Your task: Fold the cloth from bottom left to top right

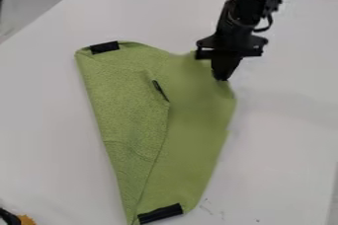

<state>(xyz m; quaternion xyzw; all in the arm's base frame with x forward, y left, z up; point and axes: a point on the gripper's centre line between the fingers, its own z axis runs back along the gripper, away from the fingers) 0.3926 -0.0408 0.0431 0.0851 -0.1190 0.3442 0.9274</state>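
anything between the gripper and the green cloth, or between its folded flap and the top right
Nothing visible separates the gripper from the green cloth. From the folded flap to the top right lies bare cloth, with only the gripper itself at that edge.

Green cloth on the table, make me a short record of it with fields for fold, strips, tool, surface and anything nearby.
item: green cloth
fold: partial; left flap turned inward, its tip near the middle, short of the upper right edge
black strips: upper left, bottom, flap tip
tool: at the cloth's upper right edge; grip unclear
surface: white table
nearby: orange item, lower left corner, cut off by the view
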